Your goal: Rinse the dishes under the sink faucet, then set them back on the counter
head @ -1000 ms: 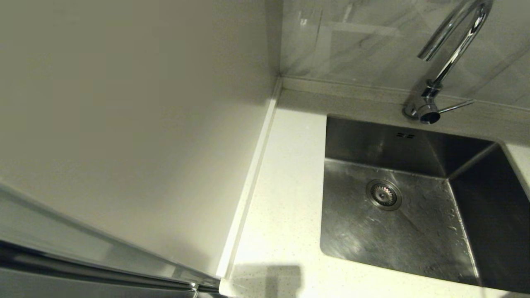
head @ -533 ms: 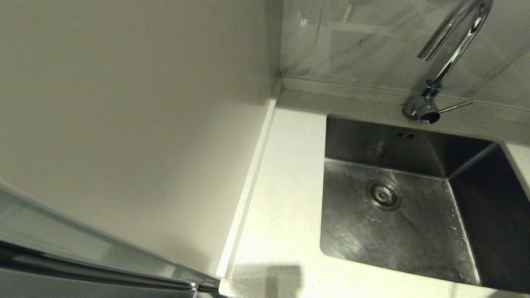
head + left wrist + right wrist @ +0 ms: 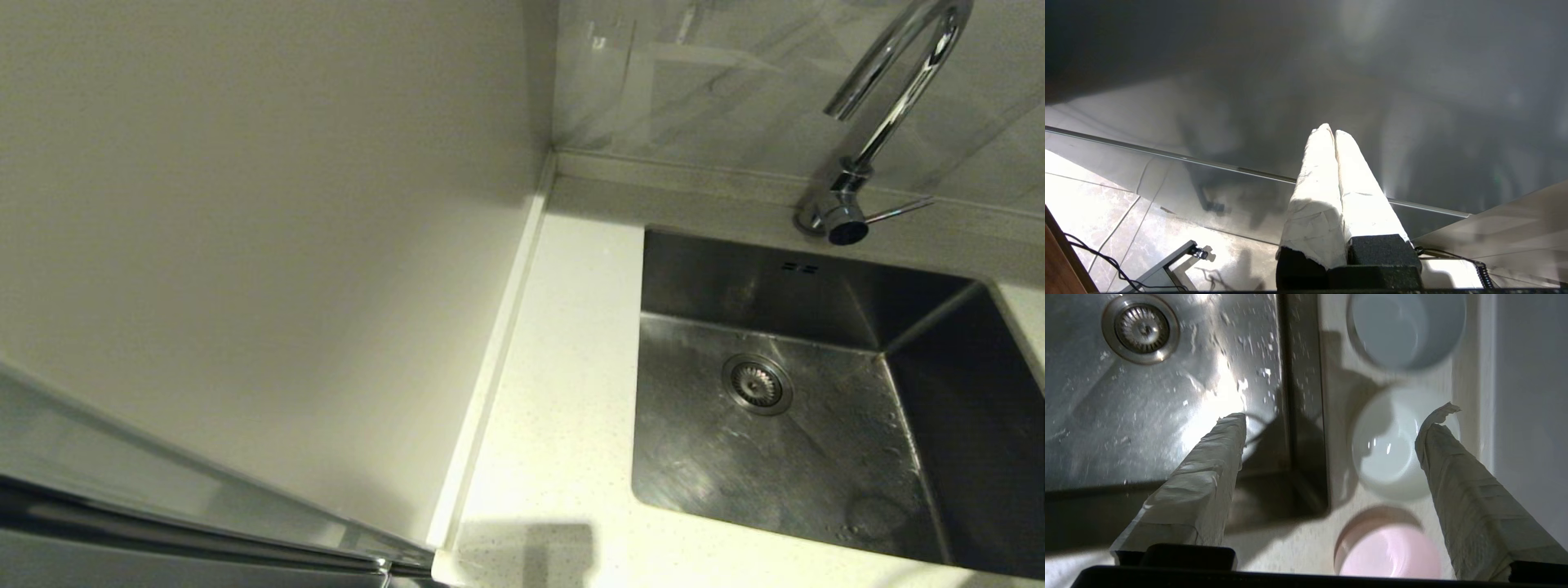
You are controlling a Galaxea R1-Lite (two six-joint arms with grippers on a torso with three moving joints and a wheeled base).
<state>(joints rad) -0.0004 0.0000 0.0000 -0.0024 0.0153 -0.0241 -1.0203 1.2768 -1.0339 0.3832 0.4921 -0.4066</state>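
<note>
Three dishes stand in a row on the white speckled counter beside the sink: a pale blue bowl, a white bowl and a pale pink bowl. My right gripper hovers above them, open and holding nothing. One of its fingers is over the sink's corner and the other over the white bowl's far rim. The chrome sink faucet rises behind the sink, and no water runs from it. My left gripper is shut, parked low and away from the counter.
The drain strainer sits in the wet sink floor, with water drops around it. A plain cream wall panel bounds the counter on the left. The faucet's side lever points right. A raised ledge runs close behind the bowls.
A faint round shadow has appeared on the sink floor near its front right corner. Nothing else in the head view has moved.
</note>
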